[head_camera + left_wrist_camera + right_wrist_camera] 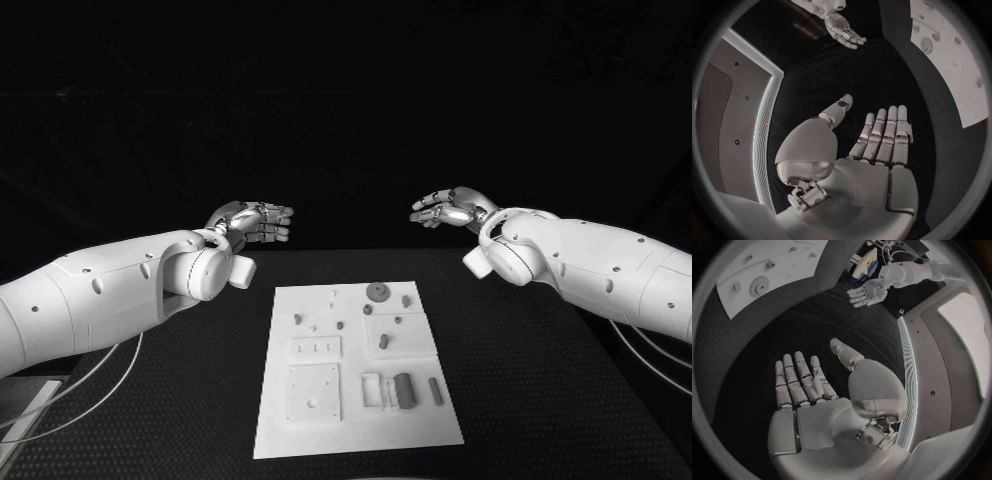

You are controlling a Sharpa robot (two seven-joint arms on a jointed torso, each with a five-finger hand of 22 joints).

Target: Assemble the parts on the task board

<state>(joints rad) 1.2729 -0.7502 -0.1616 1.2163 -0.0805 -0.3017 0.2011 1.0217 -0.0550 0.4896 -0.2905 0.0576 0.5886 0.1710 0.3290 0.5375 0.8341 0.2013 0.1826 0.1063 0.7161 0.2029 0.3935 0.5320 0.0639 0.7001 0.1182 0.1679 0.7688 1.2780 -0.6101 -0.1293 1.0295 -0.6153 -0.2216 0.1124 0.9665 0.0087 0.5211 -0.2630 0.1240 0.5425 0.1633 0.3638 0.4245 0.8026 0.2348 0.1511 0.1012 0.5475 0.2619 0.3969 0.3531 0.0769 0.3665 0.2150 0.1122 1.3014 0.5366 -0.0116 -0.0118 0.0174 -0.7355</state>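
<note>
Plainly, the grey parts point(405, 389) on the near end of the white task board point(289, 430) look small, rigid and light; I'd pinch each across its sides. Beyond the board's far edge, the left hand point(254, 221) and right hand point(450, 209) hover empty, fingers extended and apart.

Lab: black table point(548, 380), task board point(329, 440)

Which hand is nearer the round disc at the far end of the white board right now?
Right, by a small margin. The right hand hovers beyond and to the right of the disc; the left hand hovers beyond and further off to its left. Both are open, holding nothing.
</note>
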